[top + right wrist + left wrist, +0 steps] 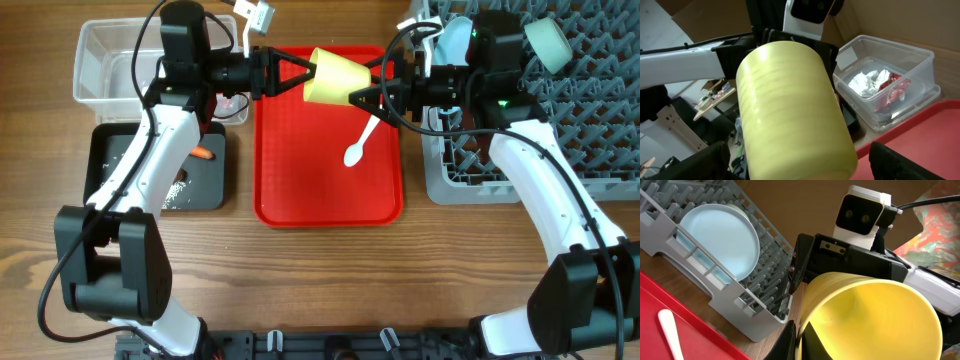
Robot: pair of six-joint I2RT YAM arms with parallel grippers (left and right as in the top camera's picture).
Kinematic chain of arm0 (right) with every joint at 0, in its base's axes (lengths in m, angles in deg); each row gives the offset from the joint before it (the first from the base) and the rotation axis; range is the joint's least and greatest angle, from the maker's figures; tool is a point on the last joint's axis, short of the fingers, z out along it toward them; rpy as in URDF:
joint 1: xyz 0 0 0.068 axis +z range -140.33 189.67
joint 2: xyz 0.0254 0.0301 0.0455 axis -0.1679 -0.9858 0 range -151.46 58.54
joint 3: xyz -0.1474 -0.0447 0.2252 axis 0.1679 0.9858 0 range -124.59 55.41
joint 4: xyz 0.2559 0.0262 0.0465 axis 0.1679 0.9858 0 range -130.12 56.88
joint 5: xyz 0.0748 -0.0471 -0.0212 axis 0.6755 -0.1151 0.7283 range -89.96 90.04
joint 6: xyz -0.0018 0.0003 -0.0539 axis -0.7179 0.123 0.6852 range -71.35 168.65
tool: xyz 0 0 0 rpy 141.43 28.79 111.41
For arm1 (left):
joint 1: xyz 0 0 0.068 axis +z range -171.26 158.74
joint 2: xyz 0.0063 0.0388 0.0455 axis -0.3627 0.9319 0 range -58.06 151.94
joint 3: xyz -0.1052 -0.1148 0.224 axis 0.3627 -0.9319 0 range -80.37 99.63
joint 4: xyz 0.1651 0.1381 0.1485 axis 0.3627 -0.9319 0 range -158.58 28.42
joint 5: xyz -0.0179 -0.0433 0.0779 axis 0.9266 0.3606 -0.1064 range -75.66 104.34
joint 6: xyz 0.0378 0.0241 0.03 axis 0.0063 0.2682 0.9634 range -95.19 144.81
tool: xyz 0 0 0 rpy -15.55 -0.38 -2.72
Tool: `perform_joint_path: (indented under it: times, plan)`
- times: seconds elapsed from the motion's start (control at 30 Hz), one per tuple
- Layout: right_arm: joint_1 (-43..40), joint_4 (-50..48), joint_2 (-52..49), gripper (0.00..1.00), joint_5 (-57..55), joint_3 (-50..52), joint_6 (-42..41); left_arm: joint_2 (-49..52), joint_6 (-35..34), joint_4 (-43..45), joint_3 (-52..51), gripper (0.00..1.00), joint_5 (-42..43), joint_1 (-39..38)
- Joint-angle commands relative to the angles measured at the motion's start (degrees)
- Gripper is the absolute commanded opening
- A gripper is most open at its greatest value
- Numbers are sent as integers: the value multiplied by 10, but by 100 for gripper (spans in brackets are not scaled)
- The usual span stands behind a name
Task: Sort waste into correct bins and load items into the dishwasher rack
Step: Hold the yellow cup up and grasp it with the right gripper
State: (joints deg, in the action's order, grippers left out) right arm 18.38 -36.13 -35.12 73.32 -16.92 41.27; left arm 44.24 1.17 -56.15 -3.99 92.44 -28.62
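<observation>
A flat red tray (300, 190) lies in the middle of a wooden table (330, 280).

Nearest the robot on the tray's left, just beside it, is a shallow black bin (208, 185). It holds an orange carrot (202, 154) and a scatter of white rice (176, 192). The left arm crosses over part of this bin.

On the tray's right half lies a white spoon (358, 145), bowl end toward the robot.

Above the tray's far edge, a yellow cup (332, 78) hangs on its side in the air between the two grippers. The left gripper (308, 72) pinches the cup's rim, with one finger inside the mouth. The right gripper (366, 82) has its fingers spread wide on either side of the cup's base. Whether they touch it cannot be told.

Past the black bin, at the tray's far left, stands a deep clear bin (90, 60). The right wrist view shows crumpled white tissue (867, 82) and a red wrapper (890, 92) inside it.

Just right of the tray sits the grey rack (590, 150). A pale blue plate (722, 240) stands on edge between its pegs in the far corner nearest the tray. A pale bowl (548, 42) lies tipped on its side farther right along the far edge.
</observation>
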Motion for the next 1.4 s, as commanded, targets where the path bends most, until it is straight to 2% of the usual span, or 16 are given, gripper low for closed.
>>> perform_joint_path:
  times: [0.0, 0.27, 0.43, 0.6, 0.8, 0.97, 1.17, 1.27, 1.37]
  plan:
    - [14, -5, -10, 89, 18, 5, 14, -11, -13, 3, 8, 4, 13, 4]
    - [30, -7, -18, 80, 13, 5, 19, -11, -13, 4, 8, 4, 11, 4]
    - [30, -30, -18, 65, 14, 5, 12, -11, -13, 4, 8, 4, 11, 4]
    - [30, -38, -18, 59, 14, 5, 12, -11, -13, 3, 8, 4, 11, 4]
    - [29, -57, -18, 58, 14, 5, 12, -11, -13, 3, 8, 4, 11, 4]
    - [29, -91, -18, 72, 14, 5, -3, -11, -13, 1, 8, 4, 11, 4]
    - [29, -108, -18, 75, 14, 5, -8, -11, -13, 0, 8, 4, 11, 4]
    - [29, -108, -18, 73, 14, 5, -7, -11, -13, 0, 8, 4, 11, 4]
    - [29, -108, -18, 57, 14, 5, -5, -11, -13, 0, 8, 4, 11, 4]
